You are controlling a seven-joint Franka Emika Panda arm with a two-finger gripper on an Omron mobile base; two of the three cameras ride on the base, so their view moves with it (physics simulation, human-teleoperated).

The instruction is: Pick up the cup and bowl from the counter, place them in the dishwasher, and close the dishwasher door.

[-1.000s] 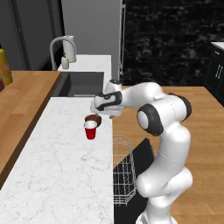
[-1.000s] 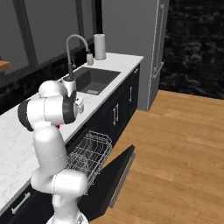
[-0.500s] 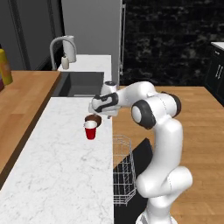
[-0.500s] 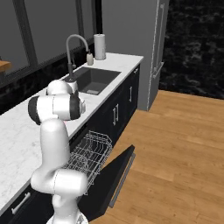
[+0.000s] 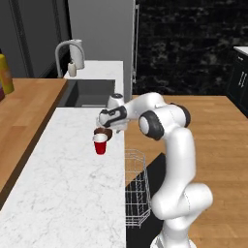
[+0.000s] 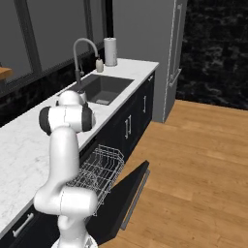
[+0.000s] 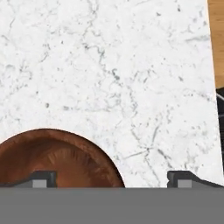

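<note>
Bowl (image 5: 103,132) on the white marble counter (image 5: 68,193) near the red cup (image 5: 100,144), gripper (image 5: 107,127) just above it, fingers (image 7: 43,178) spread wide and empty, contact hard to judge, dishwasher door (image 6: 127,194) open, wire rack (image 6: 97,172) out.

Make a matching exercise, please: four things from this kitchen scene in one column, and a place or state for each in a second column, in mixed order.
1. cup
2. bowl
3. dishwasher door
4. gripper

a. lowered open
b. dark brown, below the hand
c. jaws wide apart, holding nothing
d. red, upright on the counter

Pairs: 1-d, 2-b, 3-a, 4-c
</note>
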